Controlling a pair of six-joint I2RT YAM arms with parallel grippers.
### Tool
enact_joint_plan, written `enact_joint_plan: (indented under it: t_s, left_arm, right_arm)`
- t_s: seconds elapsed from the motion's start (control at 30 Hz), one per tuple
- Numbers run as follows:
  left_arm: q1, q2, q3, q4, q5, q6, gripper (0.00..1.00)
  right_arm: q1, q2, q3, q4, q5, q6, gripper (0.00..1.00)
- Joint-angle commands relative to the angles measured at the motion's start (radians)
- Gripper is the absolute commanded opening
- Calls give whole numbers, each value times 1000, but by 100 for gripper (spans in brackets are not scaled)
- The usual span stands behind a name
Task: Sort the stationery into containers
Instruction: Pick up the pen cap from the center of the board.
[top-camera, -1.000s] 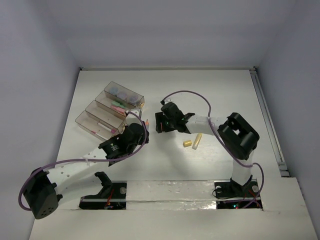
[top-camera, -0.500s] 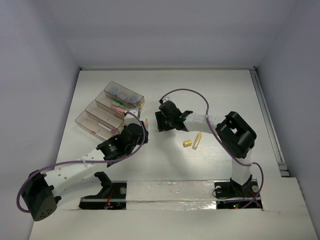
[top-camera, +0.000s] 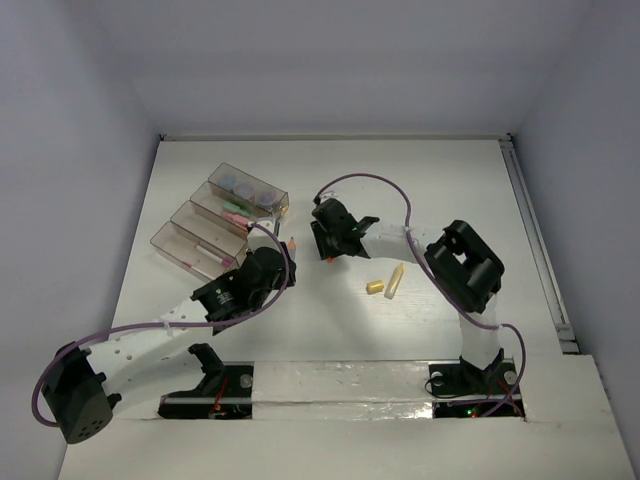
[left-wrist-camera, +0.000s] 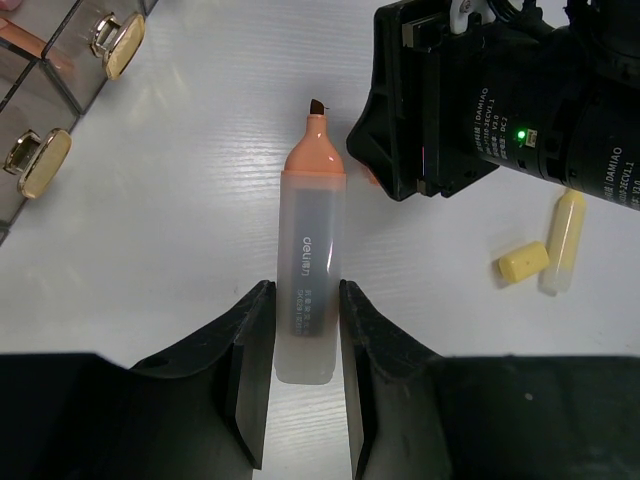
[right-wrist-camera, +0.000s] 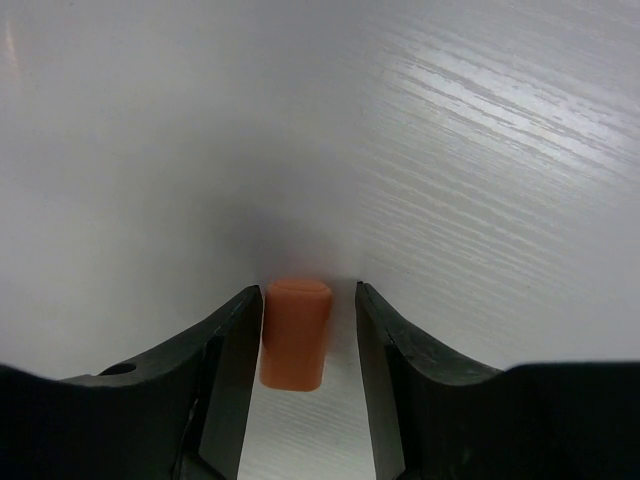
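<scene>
My left gripper (left-wrist-camera: 303, 292) is shut on the clear barrel of an uncapped orange highlighter (left-wrist-camera: 310, 250), whose tip points away over the table. From above, that gripper (top-camera: 274, 258) hovers just right of the containers (top-camera: 157, 242), a slanted row of smoky boxes holding pink sticks, a pen and blue-grey discs. My right gripper (right-wrist-camera: 306, 295) is low over the table with its jaws around a loose orange cap (right-wrist-camera: 295, 335). The left finger touches the cap and a gap remains on the right. From above, the right gripper (top-camera: 325, 250) is close to the highlighter's tip.
A yellow highlighter (top-camera: 396, 281) and its separate yellow cap (top-camera: 375, 287) lie on the table right of centre, also visible as yellow highlighter (left-wrist-camera: 560, 240) and cap (left-wrist-camera: 523, 262). Gold clasps (left-wrist-camera: 120, 45) mark the near ends of the boxes. The right arm's black body (left-wrist-camera: 480, 100) stands close ahead of the left gripper.
The right gripper has shifted a little left and back, and its jaws have narrowed around the orange cap. The left arm keeps its grip and has barely moved.
</scene>
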Motion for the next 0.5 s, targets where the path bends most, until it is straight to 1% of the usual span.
enact_joint_plan:
  t_s: [0.0,0.17,0.2,0.27,0.3,0.4,0.43,0.47]
  left_arm:
    - [3,-20,-4,10,-16,-5,0]
    - [3,-17,-10,14,-12,-5,0]
    - [3,-16,-8,16,-10,-5,0]
    - [3,-11,-10,19,-10,-3,0]
    - [3,-7,-10,24,-7,-5,0]
    - [3,3,-22,47,14,-12,0]
    - [3,6,-27,54,24,-15,0]
    - [3,6,-36,71,39,-21,0]
  right_arm:
    - [-5,34,27,-59,42,-26,47]
    - [4,31,31,-73,51,-26,41]
    - [4,31,34,-79,52,-24,37]
    - [4,25,39,-94,55,-24,31]
    - [4,22,41,-99,57,-24,25]
    - [4,-14,25,-88,75,-14,18]
    - [4,-31,1,-59,81,-3,14]
    - [4,-49,-11,-42,82,3,13]
